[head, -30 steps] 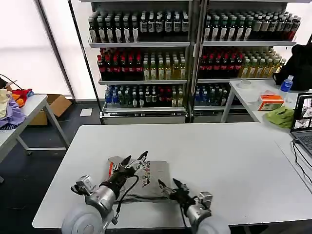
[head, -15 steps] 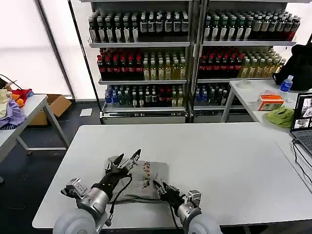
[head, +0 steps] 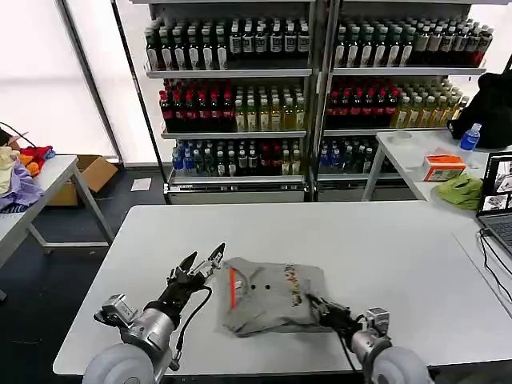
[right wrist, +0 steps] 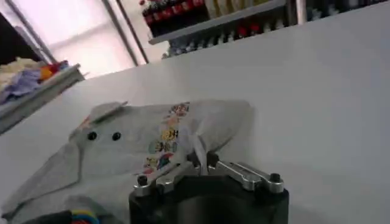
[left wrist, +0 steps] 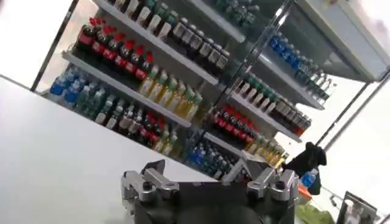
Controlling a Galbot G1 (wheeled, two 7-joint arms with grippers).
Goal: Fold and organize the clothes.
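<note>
Now the right gripper (right wrist: 202, 159) pinches the grey shirt (head: 272, 296) on the desk (head: 384, 248).
Left gripper (head: 200, 266) hovers spread wide beside its collar, holding nothing.

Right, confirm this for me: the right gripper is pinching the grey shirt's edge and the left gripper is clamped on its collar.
Not quite. The left gripper is open and hangs beside the grey shirt, clear of the collar, as the head view shows. The rest holds: the right gripper is shut on the shirt's edge, seen in the right wrist view.
</note>
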